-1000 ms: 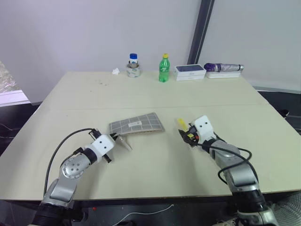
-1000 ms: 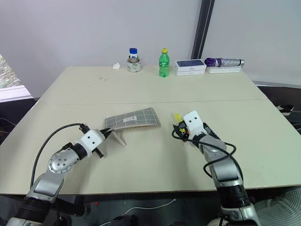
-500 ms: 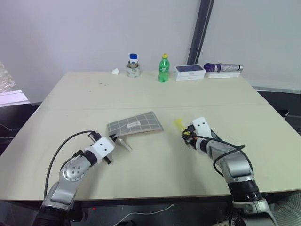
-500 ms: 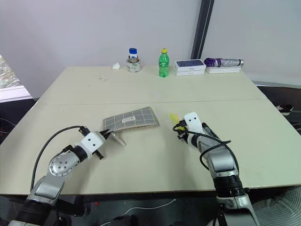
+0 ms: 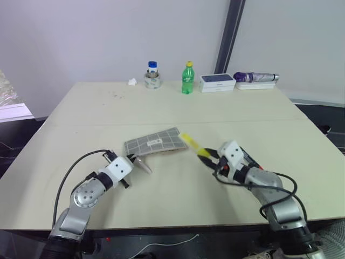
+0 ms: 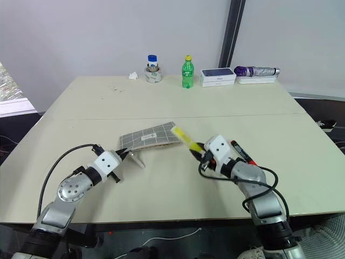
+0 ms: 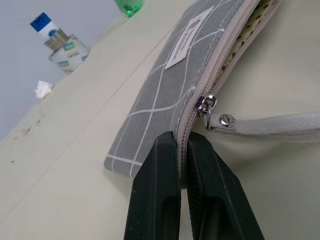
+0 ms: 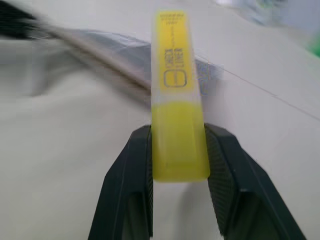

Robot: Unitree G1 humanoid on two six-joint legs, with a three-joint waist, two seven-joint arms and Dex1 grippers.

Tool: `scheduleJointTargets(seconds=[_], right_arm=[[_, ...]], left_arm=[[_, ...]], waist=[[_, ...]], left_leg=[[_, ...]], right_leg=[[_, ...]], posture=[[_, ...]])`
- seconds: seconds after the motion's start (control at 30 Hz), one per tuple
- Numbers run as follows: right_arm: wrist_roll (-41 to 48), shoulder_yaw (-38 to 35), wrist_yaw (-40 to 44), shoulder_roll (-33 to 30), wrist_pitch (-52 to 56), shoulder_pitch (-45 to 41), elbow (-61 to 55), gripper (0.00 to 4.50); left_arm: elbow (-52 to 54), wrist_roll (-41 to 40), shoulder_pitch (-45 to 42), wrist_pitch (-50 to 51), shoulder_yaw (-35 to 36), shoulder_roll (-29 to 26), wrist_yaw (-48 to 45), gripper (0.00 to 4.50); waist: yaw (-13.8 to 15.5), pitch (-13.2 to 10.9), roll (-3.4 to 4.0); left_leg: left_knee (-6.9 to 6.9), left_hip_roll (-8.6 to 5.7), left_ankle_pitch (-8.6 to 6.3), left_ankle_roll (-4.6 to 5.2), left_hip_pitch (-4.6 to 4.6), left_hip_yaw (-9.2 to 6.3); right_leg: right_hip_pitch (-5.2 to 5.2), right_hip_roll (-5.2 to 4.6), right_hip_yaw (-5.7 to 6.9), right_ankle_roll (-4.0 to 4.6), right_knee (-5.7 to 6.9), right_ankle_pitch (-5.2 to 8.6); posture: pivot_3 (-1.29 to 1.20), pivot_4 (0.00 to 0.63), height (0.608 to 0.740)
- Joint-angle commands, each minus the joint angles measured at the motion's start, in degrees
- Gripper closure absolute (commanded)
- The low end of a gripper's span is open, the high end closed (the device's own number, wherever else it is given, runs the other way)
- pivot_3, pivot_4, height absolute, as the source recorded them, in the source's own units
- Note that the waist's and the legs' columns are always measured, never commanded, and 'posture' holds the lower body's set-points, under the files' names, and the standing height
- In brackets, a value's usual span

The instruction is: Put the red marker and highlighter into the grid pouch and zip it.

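Note:
The grid pouch lies flat in the middle of the table, grey with white lines and a small white label. Its zipper is partly open, with the pull tab near my left gripper, which is shut on the pouch's near-left zipper edge. My right gripper is shut on the yellow highlighter, held just above the table. The highlighter points at the pouch's right end. The red marker lies on the table just right of my right hand.
Along the table's far edge stand a white jar with a blue cap, a green bottle, a white box and a purple folded umbrella. A crumpled tissue lies beside the jar.
My right gripper closed on the highlighter, lifted it off the table and swung it left towards the pouch, uncovering the red marker. The left gripper and the pouch stayed put.

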State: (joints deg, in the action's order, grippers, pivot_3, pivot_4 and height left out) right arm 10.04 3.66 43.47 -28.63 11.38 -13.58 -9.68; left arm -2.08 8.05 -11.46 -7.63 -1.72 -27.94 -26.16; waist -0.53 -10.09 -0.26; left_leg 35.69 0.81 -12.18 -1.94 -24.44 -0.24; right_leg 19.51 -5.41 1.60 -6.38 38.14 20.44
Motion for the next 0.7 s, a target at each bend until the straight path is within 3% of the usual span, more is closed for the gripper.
scheduleJointTargets(seconds=[0.03,0.37,0.5,0.7], right_arm=[[0.1,-0.5,2.7,-2.0,-3.8,0.1,0.0,3.62],[-4.8,1.8,-0.2,-0.7,-9.4,-4.7,8.0,3.62],[-0.1,0.8,2.4,0.8,-11.8,-4.4,6.1,3.62],[-4.0,2.8,4.0,-1.9,-14.5,-3.3,7.9,3.62]], left_arm=[[3.0,-1.8,-1.3,0.6,-0.1,-0.2,-1.4,4.50],[5.8,-2.2,-2.9,3.0,-0.5,-0.5,-3.4,4.50],[6.6,-2.3,-2.8,4.6,-0.7,0.0,-3.8,4.50],[7.1,-1.9,-2.7,4.4,-1.3,-0.3,-3.7,4.50]], waist=[[-0.1,0.0,-0.01],[0.2,0.0,-0.01],[0.0,0.0,-0.01],[0.0,0.0,-0.02]], left_leg=[[0.02,0.00,0.00,0.00,0.01,-0.01],[0.04,0.01,0.02,-0.03,0.03,-0.01],[0.04,0.01,0.02,-0.04,0.03,0.00],[0.08,0.01,0.02,-0.03,0.04,-0.02]], right_leg=[[-0.02,0.00,0.01,0.00,0.00,0.00],[-0.05,0.02,0.01,0.00,-0.01,0.00],[-0.04,0.03,0.00,0.00,0.00,0.00],[-0.07,0.03,0.00,0.00,-0.01,0.00]], posture=[[0.00,0.150,0.740],[0.00,0.150,0.740],[0.00,0.150,0.740],[0.00,0.150,0.740]])
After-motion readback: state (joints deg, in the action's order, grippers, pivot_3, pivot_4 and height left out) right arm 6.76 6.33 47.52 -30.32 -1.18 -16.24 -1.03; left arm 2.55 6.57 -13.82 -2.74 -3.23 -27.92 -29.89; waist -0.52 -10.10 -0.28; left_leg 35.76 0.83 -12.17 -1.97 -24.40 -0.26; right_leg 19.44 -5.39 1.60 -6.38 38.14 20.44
